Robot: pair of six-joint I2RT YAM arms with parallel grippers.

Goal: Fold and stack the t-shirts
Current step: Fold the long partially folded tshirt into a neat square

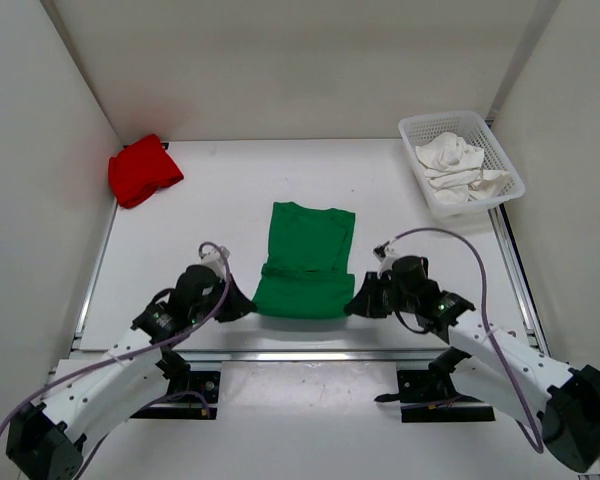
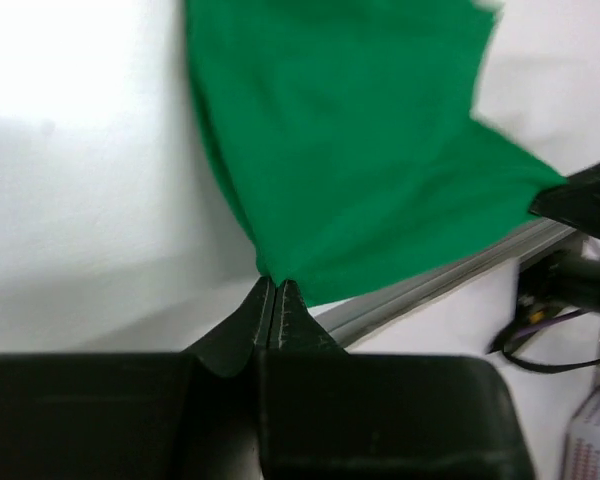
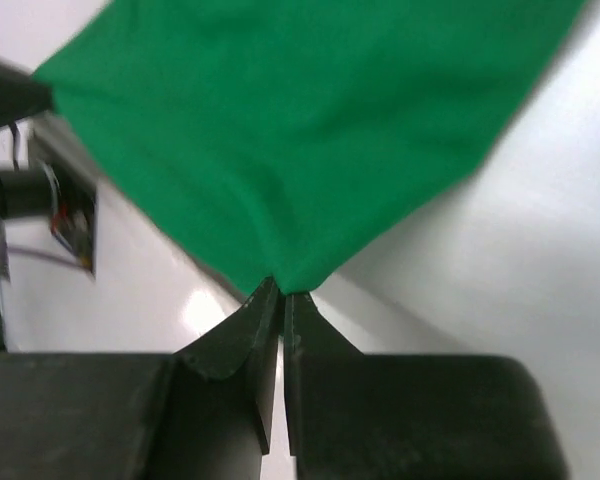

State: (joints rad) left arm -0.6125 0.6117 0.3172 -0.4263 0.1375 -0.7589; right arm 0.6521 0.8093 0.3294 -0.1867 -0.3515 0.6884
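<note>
A green t-shirt (image 1: 305, 260) lies partly folded in the middle of the table, collar end towards the back. My left gripper (image 1: 248, 306) is shut on its near left corner, and the cloth (image 2: 350, 150) fans out from the closed tips (image 2: 274, 280). At the near right corner my right gripper (image 1: 353, 304) is shut too, pinching the green cloth (image 3: 280, 130) at its tips (image 3: 281, 287). A red t-shirt (image 1: 142, 170) sits bunched at the back left. A white t-shirt (image 1: 458, 165) lies crumpled in the basket.
A white plastic mesh basket (image 1: 505, 160) stands at the back right. White walls close in the table on three sides. A metal rail (image 1: 310, 352) runs along the near edge, with the arm bases just in front of it.
</note>
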